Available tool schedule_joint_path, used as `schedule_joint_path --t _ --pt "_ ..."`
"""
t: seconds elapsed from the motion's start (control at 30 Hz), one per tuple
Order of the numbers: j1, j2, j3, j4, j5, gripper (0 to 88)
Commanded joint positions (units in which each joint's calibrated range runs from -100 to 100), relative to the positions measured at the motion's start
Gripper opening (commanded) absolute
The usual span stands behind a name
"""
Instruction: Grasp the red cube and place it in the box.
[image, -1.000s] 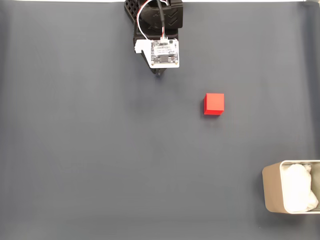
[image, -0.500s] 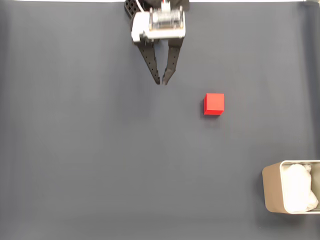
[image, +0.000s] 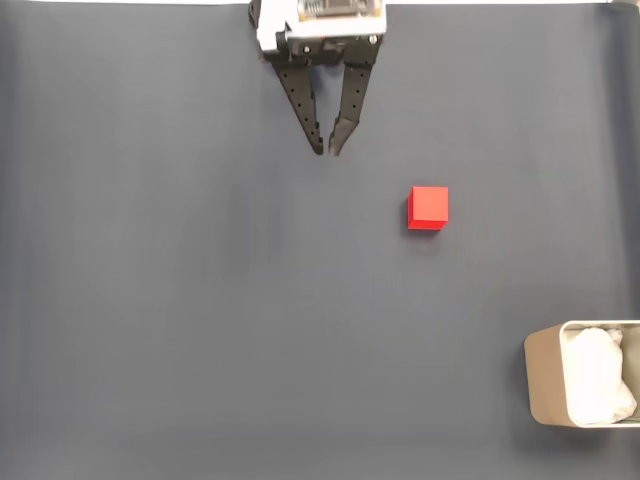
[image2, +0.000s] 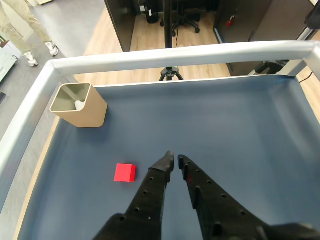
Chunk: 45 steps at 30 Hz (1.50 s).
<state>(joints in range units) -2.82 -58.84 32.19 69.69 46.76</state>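
In the fixed view the pincer (image: 328, 151) hangs at the top edge, tips nearly pressed together, gripping nothing; the red cube (image: 429, 207) lies apart on the dark worktop (image: 200, 300), lower right of it; the box (image: 580, 386) sits at the bottom right corner. In the wrist view the pincer (image2: 175, 160) points ahead, a thin gap between its tips; the red cube (image2: 125, 172) lies left of them; the box (image2: 80, 105) stands far left.

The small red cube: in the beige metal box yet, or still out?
Out. The small red cube sits alone on the dark grey mat, clear of the beige metal box and of the gripper.
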Motion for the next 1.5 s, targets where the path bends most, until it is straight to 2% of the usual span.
schedule_joint_path --t 0.0,0.4,1.1,1.47 --pt "-0.02 3.12 -5.09 0.72 1.17 0.0" --pt "-4.71 11.18 -5.82 1.05 4.49 0.0" --pt "-21.97 14.73 -3.99 -1.33 5.42 1.6" --pt "-24.67 16.64 1.57 -5.26 6.79 8.1"
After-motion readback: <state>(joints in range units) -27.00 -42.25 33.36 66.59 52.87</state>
